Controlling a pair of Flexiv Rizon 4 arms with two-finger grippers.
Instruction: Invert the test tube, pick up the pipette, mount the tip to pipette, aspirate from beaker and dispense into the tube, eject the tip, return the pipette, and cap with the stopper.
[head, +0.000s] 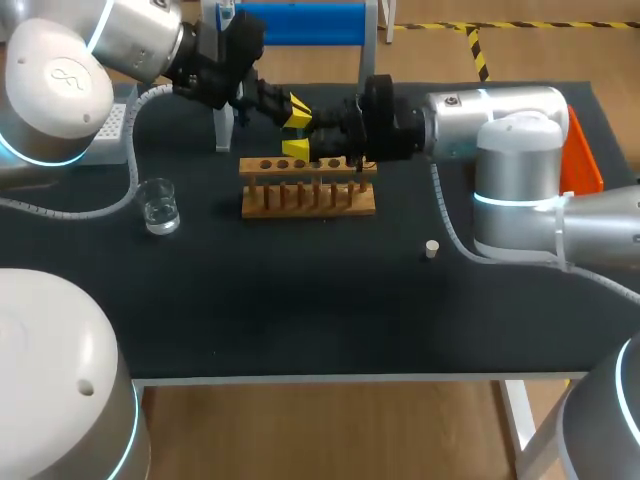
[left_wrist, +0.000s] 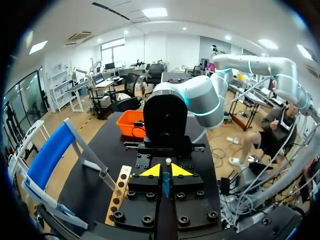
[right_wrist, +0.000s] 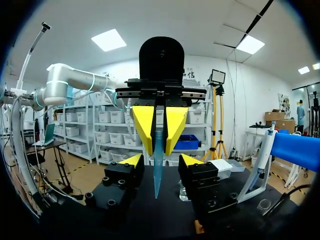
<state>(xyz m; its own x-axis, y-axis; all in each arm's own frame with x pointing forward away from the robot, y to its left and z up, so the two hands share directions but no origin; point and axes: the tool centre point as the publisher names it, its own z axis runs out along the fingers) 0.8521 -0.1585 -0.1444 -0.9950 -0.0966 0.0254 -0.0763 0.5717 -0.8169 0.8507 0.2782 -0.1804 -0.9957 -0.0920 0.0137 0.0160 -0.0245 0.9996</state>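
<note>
Above the rack's left end, seen from the head camera, the left gripper (head: 295, 108) comes in from the far left corner. Its yellow tips sit just over those of the right gripper (head: 297, 150). From the right wrist, the left gripper (right_wrist: 159, 125) hangs fingers-down with both yellow fingers (right_wrist: 144, 125) pressed against the wide upper end of the test tube (right_wrist: 157, 170), so it grips the tube from two sides. The tube is pale blue and see-through. Its long axis stands upright and its tapered point faces down. The left wrist view shows the same grip: the tube (left_wrist: 166, 184) lies between the tips of that gripper (left_wrist: 165, 171), with the small white stopper on the table showing past them. The right gripper (right_wrist: 162, 161) has its jaws spread wide. The tube's lower part hangs in the gap between them and touches neither finger. In the head view the tube itself is hidden between the two grippers.

On the black table (head: 300, 310), from left to right:
- A white tip box (head: 112, 125) sits at the far left edge.
- A clear beaker (head: 159, 206) stands upright nearer the front.
- The wooden rack (head: 308, 198) lies lengthwise across the middle, directly under the grippers, with its row of holes facing up.
- A small pale stopper (head: 431, 249) rests alone, right of the rack and well apart from it.
- An orange bin (head: 580, 150) sits at the right edge.
</note>
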